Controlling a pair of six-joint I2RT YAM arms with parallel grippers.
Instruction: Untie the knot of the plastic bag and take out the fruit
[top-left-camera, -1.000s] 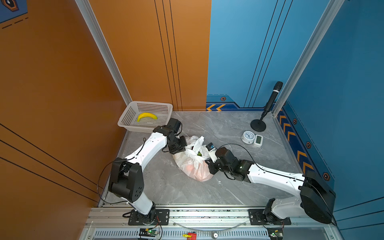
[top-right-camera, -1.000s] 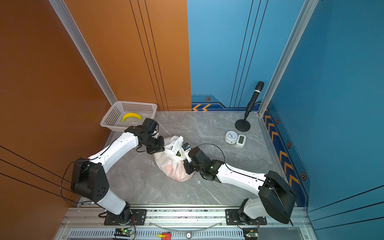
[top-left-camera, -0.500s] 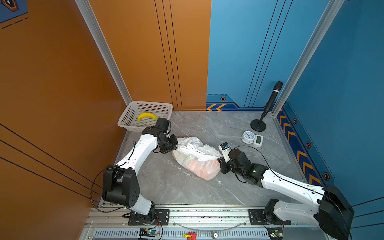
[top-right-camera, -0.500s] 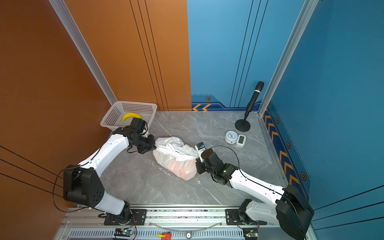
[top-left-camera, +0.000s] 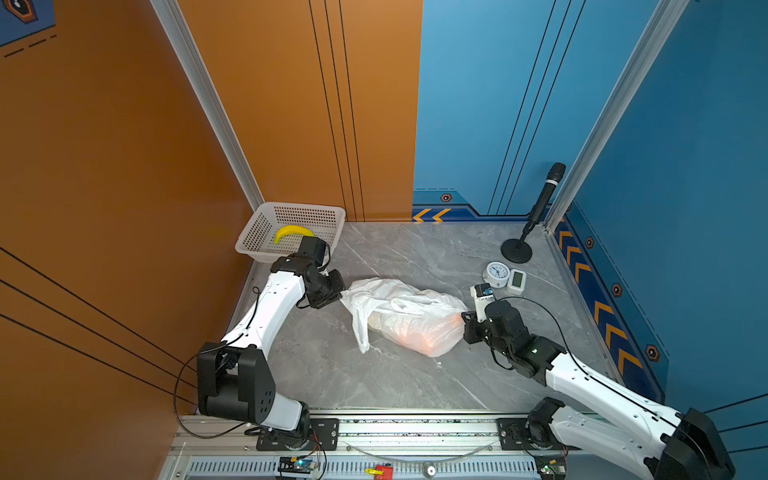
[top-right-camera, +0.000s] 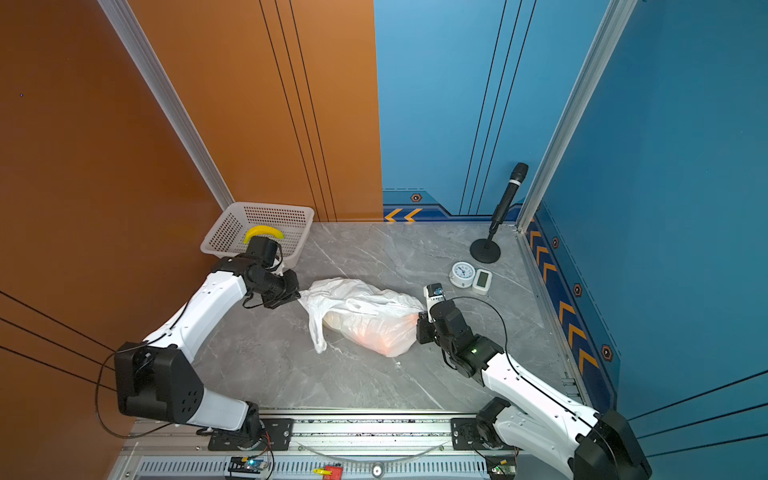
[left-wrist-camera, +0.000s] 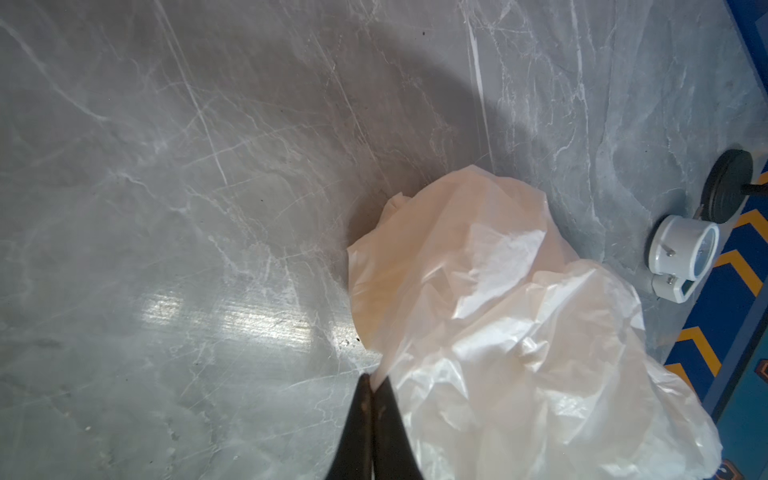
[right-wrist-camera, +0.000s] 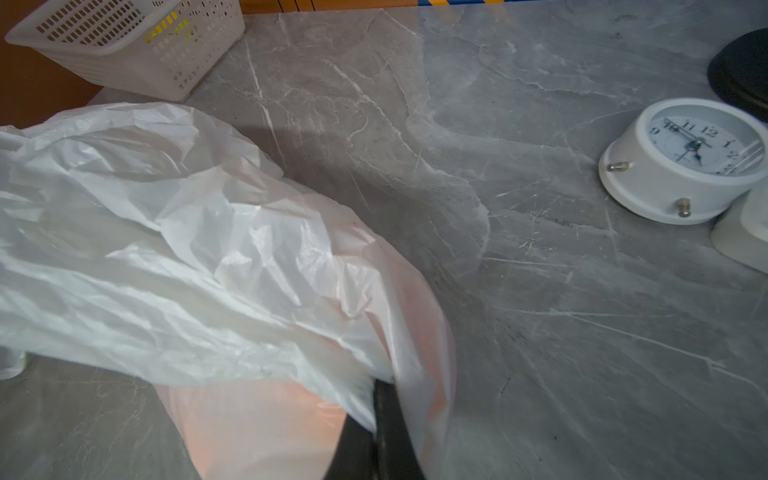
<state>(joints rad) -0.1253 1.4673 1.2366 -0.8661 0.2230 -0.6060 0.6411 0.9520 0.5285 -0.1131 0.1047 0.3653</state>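
The plastic bag (top-left-camera: 399, 305) lies stretched out on the grey marble table in both top views, thin, white and crinkled. Orange fruit (top-left-camera: 428, 338) glows through its right half (top-right-camera: 382, 338). One handle loop (top-left-camera: 360, 332) trails toward the front. No tied knot shows. My left gripper (top-left-camera: 340, 296) is shut on the bag's left edge; the wrist view shows plastic pinched at its tips (left-wrist-camera: 374, 380). At the bag's right end my right gripper (top-left-camera: 464, 321) is shut on a fold of plastic (right-wrist-camera: 380, 384).
A white mesh basket (top-left-camera: 305, 206) with a banana (top-left-camera: 291, 232) stands at the back left, just behind my left wrist. A white clock (top-left-camera: 497, 274), a small white device (top-left-camera: 516, 281) and a microphone on a round stand (top-left-camera: 516, 251) sit at the back right.
Both grippers have pulled apart, the left toward the basket and the right to the right. The bag went from a bunched heap to a long spread shape between them.
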